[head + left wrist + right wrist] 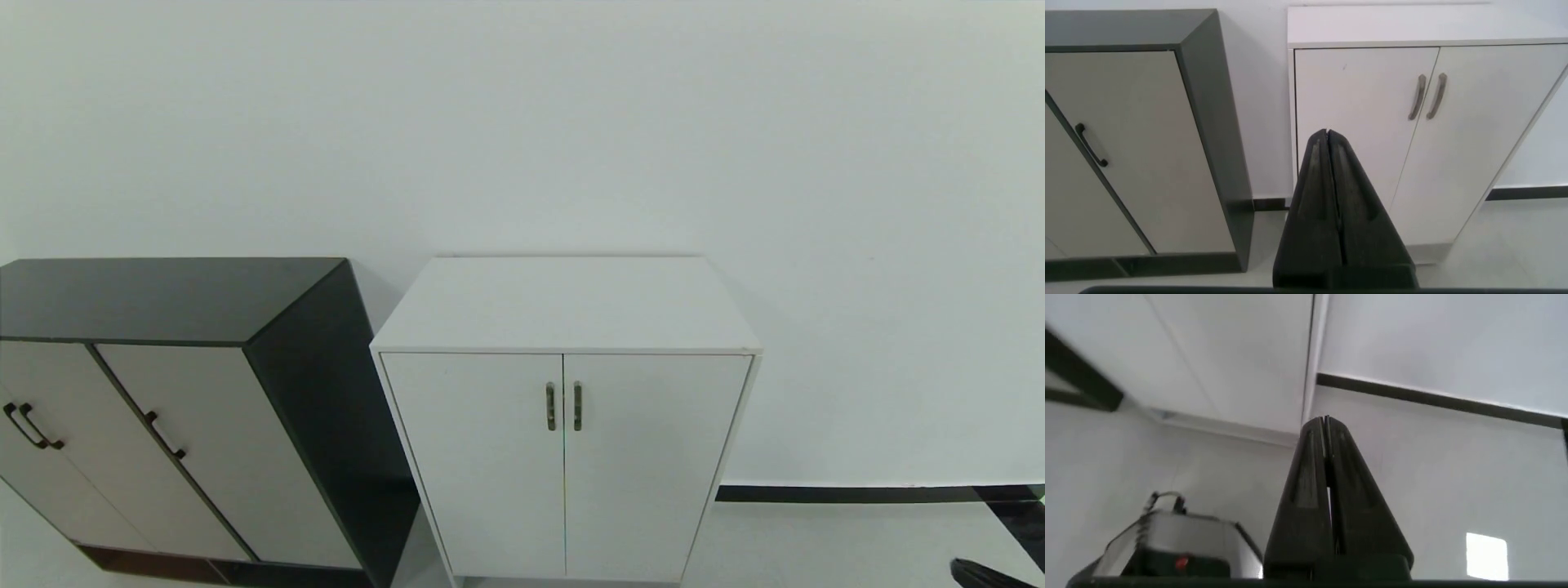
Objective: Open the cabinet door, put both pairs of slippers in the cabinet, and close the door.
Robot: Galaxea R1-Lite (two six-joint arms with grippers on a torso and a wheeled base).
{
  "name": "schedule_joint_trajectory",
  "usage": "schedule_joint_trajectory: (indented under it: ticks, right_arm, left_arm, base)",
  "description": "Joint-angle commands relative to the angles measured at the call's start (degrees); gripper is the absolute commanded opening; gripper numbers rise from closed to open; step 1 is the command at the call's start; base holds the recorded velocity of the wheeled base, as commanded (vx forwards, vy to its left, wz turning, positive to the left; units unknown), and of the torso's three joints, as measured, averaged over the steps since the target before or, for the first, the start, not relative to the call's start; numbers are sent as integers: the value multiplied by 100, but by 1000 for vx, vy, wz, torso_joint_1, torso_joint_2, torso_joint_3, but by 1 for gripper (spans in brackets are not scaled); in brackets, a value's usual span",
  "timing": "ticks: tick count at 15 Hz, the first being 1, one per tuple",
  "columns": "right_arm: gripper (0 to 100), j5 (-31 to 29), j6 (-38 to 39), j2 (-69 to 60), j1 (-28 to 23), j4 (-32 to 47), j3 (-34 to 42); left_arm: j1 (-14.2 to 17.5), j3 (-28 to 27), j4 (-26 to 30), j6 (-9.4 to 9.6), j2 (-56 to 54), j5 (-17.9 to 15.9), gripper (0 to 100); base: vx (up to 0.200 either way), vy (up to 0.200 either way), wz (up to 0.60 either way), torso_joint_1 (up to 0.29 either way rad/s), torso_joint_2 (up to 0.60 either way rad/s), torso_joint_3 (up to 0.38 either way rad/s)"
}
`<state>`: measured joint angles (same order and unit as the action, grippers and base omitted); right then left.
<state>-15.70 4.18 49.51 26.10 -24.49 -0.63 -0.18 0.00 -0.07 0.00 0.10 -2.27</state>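
The white cabinet point(563, 310) stands on the floor point(816, 547) in the middle of the head view, with its back to the white wall point(522, 122). It has two doors, and both are closed. The left door point(482, 465) and the right door point(645, 465) meet in a thin line down the middle. Two small metal handles point(551, 406) stand upright, just beside each other, one on each door near that line. The top of the white cabinet is flat and bare. Just beside it, on the robot's left, stands a dark cabinet point(326, 425) with a black top, a black side and pale doors. Its doors are closed too, and each has a thin black handle point(163, 435). A black strip point(841, 493) runs along the bottom of the wall on the right side. In the left wrist view, the left gripper point(1328, 135) points at the white cabinet, in front of its left door and well apart from it. Its fingers point(1310, 188) are pressed together with nothing between them. In the right wrist view, the right gripper point(1327, 420) points at plain white surfaces with black strips. Its fingers point(1306, 482) are pressed together too, and hold nothing. Near it sits a grey box point(1184, 539) with a small red light point(1180, 562).
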Motion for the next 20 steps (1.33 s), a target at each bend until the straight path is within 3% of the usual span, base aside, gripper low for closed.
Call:
schedule_joint_trajectory:
  ticks: [1, 11, 13, 14, 18, 20]
  right_arm:
    - [0, 920, -58, -3553, 18, 2739, -165]
    - [0, 1034, -67, -3527, 449, 2572, -86]
    - [0, 1342, -532, -3650, 308, 2467, 55]
    - [0, 1342, -585, -3606, 176, 2467, 46]
    - [0, 1342, -594, -3632, -1740, 2467, 46]
    - [0, 1342, -603, -4168, -2171, 2467, 46]
  left_arm:
    - [1, 0, -1, 0, -1, -2, 0]
    - [1, 0, -1, 0, -1, -2, 0]
    - [1, 0, -1, 0, -1, -2, 0]
    - [1, 0, -1, 0, -1, -2, 0]
    - [1, 0, -1, 0, -1, -2, 0]
    - [1, 0, -1, 0, -1, -2, 0]
  base:
    - [0, 0, 0, 0, 0, 0]
    - [0, 0, 0, 0, 0, 0]
    - [0, 0, 0, 0, 0, 0]
    - [0, 0, 0, 0, 0, 0]
    - [0, 0, 0, 0, 0, 0]
    - [0, 0, 0, 0, 0, 0]
